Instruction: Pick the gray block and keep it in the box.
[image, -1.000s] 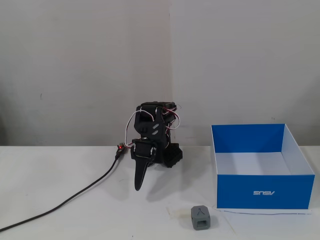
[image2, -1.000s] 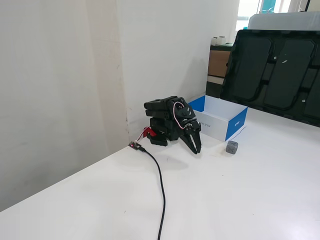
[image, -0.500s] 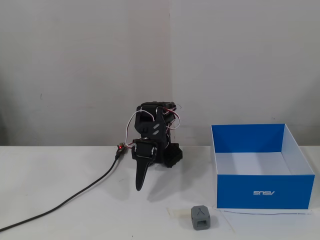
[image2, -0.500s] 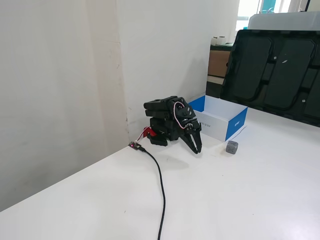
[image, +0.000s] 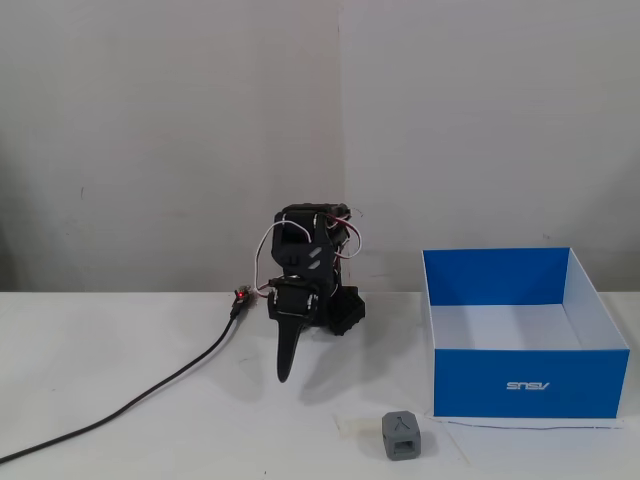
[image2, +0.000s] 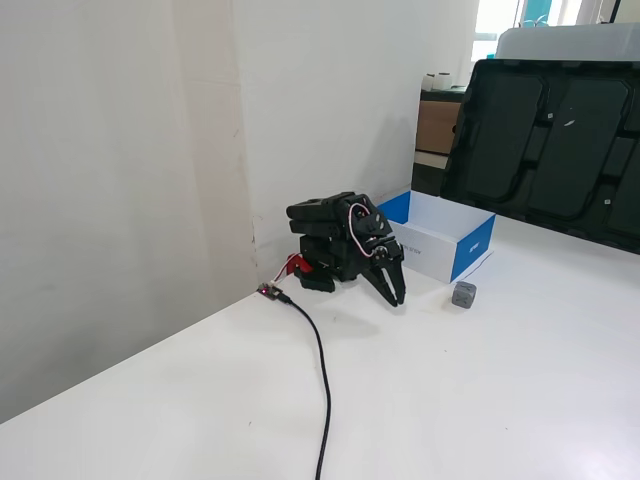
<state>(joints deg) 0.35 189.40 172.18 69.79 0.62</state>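
Fingers (image: 284, 375) closed, empty; gray block (image: 402, 436) groove faint.

One fixed view: raised, looking down on tabletop (image: 120, 350), facing arm (image: 305, 275) head-on, wall behind, mid-range. Other fixed view: higher, farther back, off to side, looking obliquely along tabletop (image2: 480, 400) beside wall. Both fixed views share arm (image2: 340, 245), black cable (image: 150, 390) (image2: 322, 380), blue box (image: 525, 385) (image2: 445, 240), gray block (image: 402, 436) (image2: 463, 294).
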